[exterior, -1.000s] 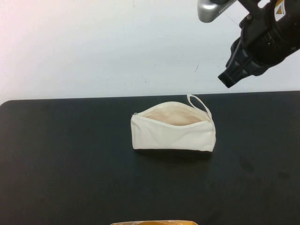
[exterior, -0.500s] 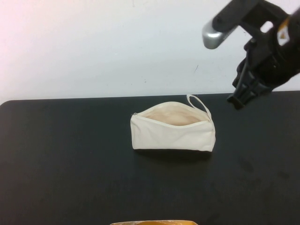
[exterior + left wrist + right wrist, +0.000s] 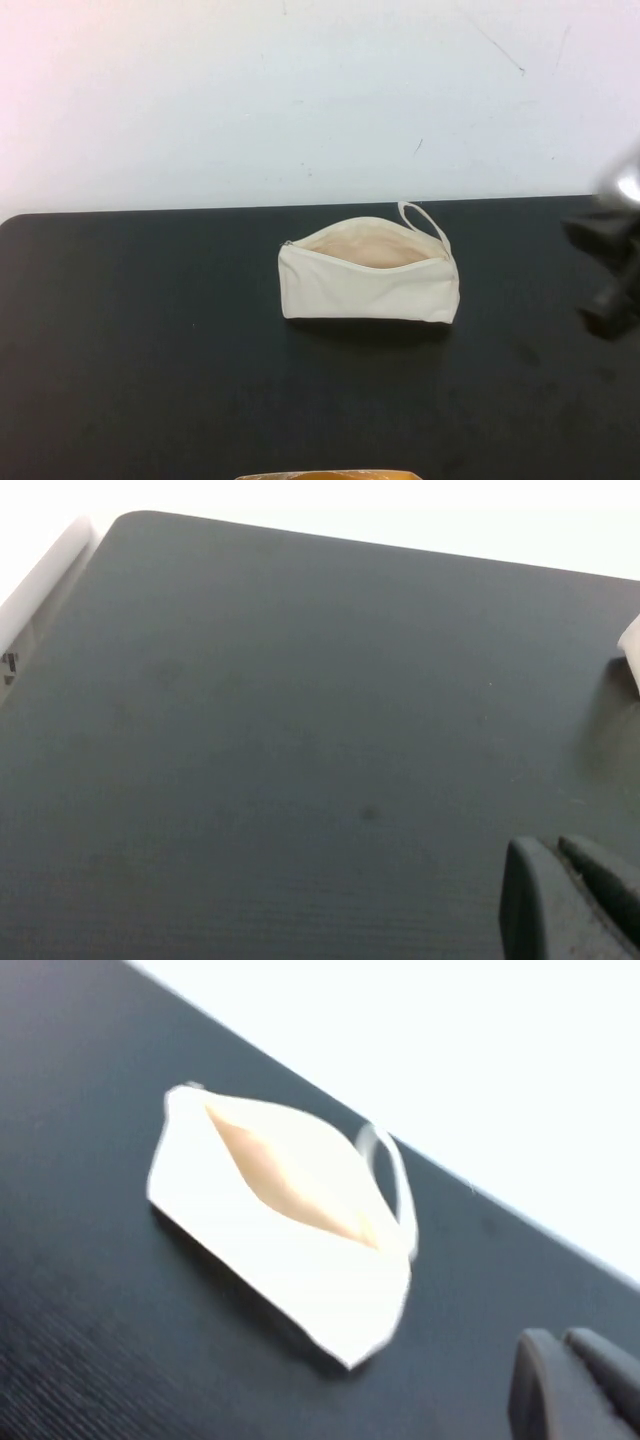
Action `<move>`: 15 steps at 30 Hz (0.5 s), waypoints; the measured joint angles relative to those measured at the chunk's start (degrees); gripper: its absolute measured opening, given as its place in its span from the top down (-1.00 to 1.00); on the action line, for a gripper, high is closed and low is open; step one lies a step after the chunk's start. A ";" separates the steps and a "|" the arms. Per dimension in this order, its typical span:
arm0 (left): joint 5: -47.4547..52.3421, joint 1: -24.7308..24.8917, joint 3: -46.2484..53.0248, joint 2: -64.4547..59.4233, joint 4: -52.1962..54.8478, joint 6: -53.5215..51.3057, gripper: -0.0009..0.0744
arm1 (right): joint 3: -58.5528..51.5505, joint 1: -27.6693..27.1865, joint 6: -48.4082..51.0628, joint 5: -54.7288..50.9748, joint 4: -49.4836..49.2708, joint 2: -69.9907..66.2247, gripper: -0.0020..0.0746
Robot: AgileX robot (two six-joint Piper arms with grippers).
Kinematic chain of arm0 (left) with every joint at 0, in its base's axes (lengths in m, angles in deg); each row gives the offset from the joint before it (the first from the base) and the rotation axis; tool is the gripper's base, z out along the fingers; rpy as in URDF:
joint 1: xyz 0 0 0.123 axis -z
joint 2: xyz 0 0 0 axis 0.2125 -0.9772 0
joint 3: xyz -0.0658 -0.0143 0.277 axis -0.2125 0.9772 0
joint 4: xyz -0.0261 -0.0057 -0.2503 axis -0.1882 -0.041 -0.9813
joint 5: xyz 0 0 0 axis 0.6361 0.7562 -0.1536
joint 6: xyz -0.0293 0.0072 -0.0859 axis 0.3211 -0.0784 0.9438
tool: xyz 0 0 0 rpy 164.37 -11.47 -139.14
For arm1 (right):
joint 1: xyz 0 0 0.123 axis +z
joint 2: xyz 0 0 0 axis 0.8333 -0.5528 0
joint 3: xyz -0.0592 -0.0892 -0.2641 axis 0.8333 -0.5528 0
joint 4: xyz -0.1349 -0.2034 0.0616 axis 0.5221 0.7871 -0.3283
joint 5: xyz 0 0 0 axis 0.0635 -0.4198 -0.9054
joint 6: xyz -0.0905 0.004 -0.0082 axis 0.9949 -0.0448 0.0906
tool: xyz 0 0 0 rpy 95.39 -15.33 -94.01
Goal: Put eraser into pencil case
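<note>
1. The black bench (image 3: 150, 350) is filling the lower part of the high view, with a white wall behind it.
2. The case (image 3: 370, 272) is lying near the bench's centre, its zip gaping open and showing peach lining; nothing can be made out inside.
3. The case's strap (image 3: 425, 222) is looping out at about 1 o'clock from the pouch.
4. The right hand (image 3: 610, 265) is showing as a dark blur at 3 o'clock of the case, well apart from it; its fingers (image 3: 575, 1385) are sitting pressed together, empty.
5. The left hand (image 3: 570, 900) is hanging over bare bench, fingers together, a sliver of case at the frame edge.
6. The eraser is not showing anywhere.
</note>
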 joint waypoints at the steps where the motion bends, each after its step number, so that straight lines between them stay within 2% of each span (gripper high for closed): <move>1: 0.00 0.00 0.00 0.00 0.00 0.00 0.98 | -2.42 -1.75 -0.96 1.31 -1.76 1.39 0.95; 7: 0.00 0.00 0.00 0.00 0.00 0.00 0.98 | -16.88 -13.58 -5.57 5.12 -9.25 13.79 0.95; 15: 0.00 0.00 0.00 0.00 0.00 0.00 0.98 | -29.64 -25.59 -1.50 5.70 -10.10 36.05 0.95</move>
